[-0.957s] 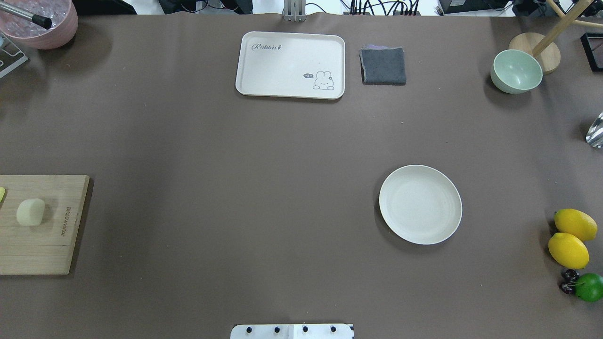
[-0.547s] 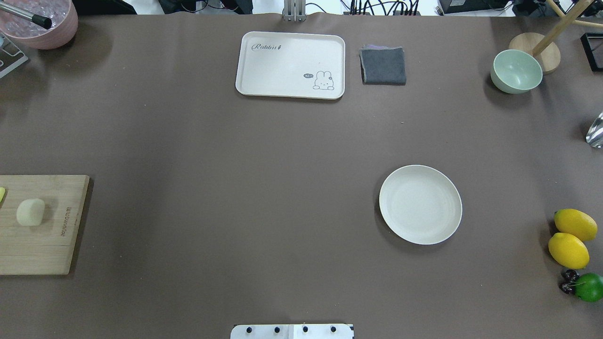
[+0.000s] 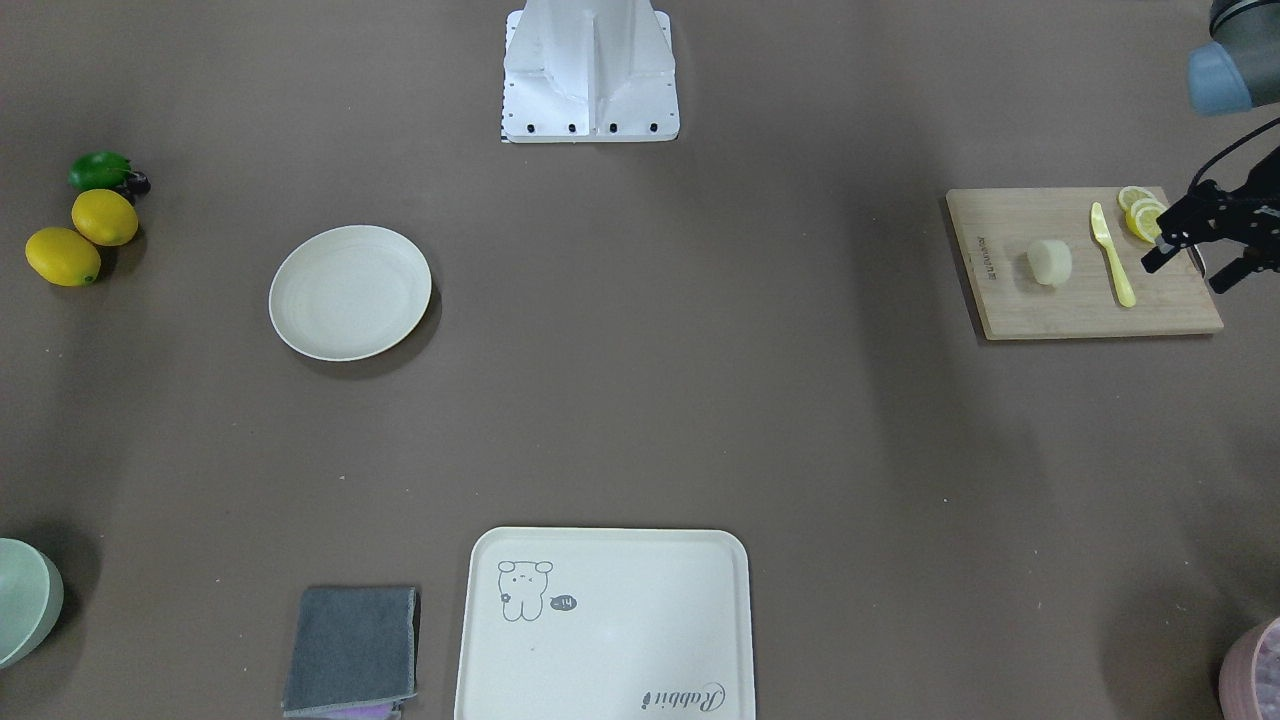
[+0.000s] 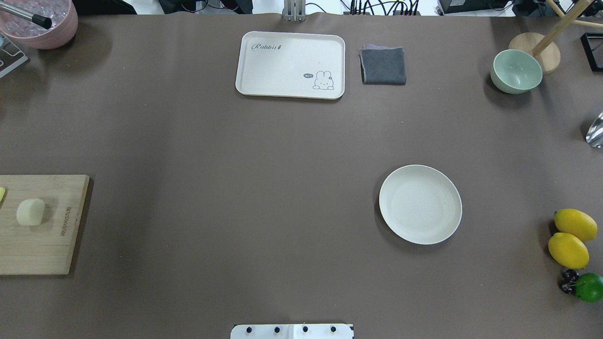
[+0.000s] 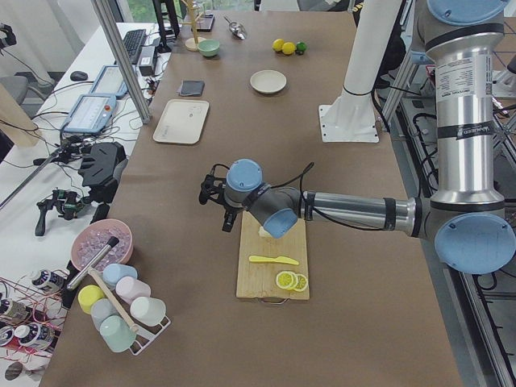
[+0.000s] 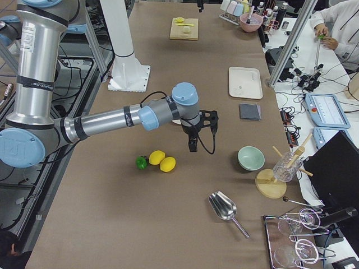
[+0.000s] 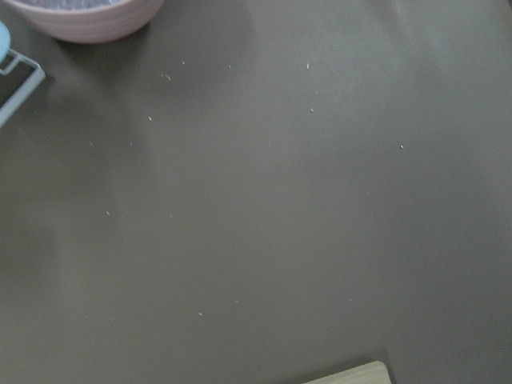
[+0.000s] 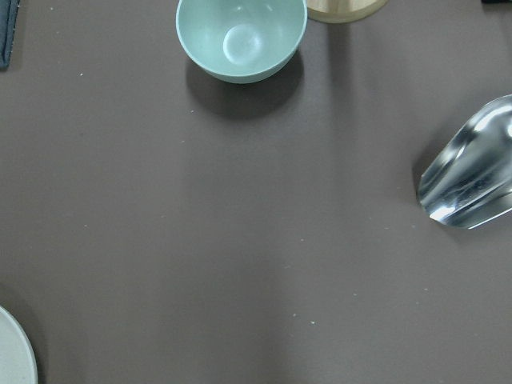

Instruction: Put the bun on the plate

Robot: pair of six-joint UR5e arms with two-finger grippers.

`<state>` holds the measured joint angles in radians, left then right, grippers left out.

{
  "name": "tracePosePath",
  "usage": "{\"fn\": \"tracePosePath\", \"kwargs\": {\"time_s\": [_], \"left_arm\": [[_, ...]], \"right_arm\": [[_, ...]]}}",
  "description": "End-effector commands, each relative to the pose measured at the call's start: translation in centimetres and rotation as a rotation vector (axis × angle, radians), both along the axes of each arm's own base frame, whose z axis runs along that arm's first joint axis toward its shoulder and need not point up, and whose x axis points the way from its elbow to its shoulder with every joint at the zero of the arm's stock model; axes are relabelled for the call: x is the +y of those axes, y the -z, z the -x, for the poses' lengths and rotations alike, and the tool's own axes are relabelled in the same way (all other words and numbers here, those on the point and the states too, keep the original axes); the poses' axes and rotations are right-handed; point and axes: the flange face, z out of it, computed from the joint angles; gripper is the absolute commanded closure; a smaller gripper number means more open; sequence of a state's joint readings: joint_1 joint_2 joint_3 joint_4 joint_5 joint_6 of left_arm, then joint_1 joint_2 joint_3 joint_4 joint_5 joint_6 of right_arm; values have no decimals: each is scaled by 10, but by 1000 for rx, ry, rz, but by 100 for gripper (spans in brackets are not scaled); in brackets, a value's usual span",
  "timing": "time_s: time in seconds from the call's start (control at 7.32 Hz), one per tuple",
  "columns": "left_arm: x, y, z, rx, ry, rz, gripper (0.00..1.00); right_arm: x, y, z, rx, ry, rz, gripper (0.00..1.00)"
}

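The bun (image 3: 1050, 262) lies on a wooden cutting board (image 3: 1080, 312) at the table's left end, also seen as the bun (image 4: 30, 211) from overhead. The plate (image 4: 420, 204) stands bare on the right half of the table, far from the bun. My left gripper (image 3: 1187, 276) hangs open above the board's outer end, beyond a yellow knife (image 3: 1112, 255) and lemon slices (image 3: 1140, 212), holding nothing. My right gripper (image 6: 193, 143) hovers over the table near the plate and shows only in the exterior right view, where it is open.
A cream tray (image 4: 289, 63) and a grey cloth (image 4: 383, 66) lie at the far edge. A green bowl (image 4: 516, 70), a metal scoop (image 8: 468, 176), two lemons (image 4: 574, 225) and a lime (image 4: 589, 287) sit at the right end. A pink bowl (image 4: 40, 23) stands far left.
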<state>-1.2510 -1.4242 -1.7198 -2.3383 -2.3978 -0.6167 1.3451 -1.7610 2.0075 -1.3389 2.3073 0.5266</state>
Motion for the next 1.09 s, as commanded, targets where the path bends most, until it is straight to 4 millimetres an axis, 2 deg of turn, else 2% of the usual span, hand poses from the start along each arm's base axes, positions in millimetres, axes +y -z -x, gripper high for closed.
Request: {"fn": "tracePosePath", "kwargs": {"time_s": [0.0, 0.27, 0.41, 0.55, 0.68, 0.96], "left_arm": [[38, -22, -41, -14, -15, 37, 3], [43, -18, -72, -28, -14, 25, 3], [42, -16, -74, -28, -18, 13, 3], [41, -14, -75, -25, -18, 7, 3], [41, -13, -75, -25, -19, 4, 3], [38, -9, -76, -21, -20, -5, 3]], "right_arm": [[5, 8, 63, 3, -32, 31, 1], [17, 10, 118, 10, -62, 53, 2], [36, 0, 135, -24, -56, 49, 2], [46, -10, 152, -73, -70, 56, 3], [52, -10, 176, -61, -93, 55, 6], [47, 10, 224, -100, -92, 72, 10]]}}
